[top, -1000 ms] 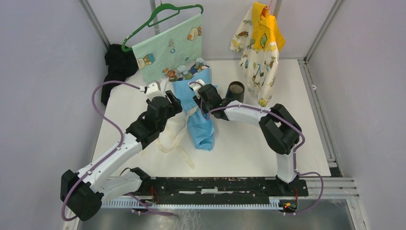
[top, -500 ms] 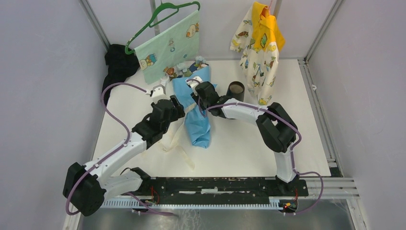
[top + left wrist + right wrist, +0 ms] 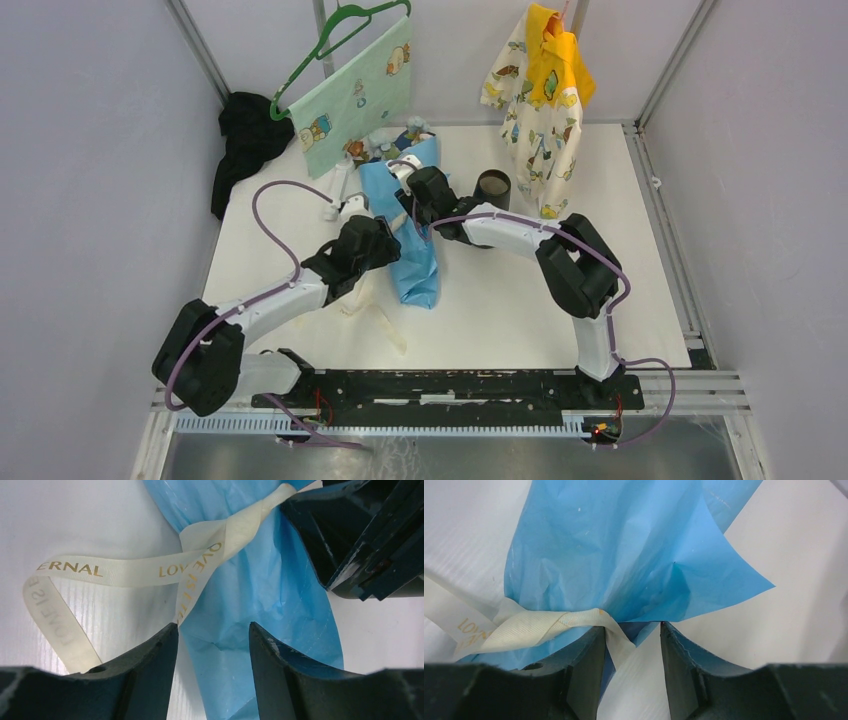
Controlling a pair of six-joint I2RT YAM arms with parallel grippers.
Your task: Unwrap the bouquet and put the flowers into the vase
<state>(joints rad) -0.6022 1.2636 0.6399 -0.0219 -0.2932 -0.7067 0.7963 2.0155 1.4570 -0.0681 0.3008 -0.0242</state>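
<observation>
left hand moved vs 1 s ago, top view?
Yes. The left hand has shifted right and toward the near edge, away from the black cloth heap and closer to the bouquet.

Bouquet lying flat, light-blue cone still wrapped. Cream ribbon knotted round its waist, one strand running into the right gripper jaw gap. Paper spans the left gripper gap. Flowers at far wide end. Vase upright, just right of the right jaws.

The ribbon reads "LOVE IS" and "ERNAL".
</observation>
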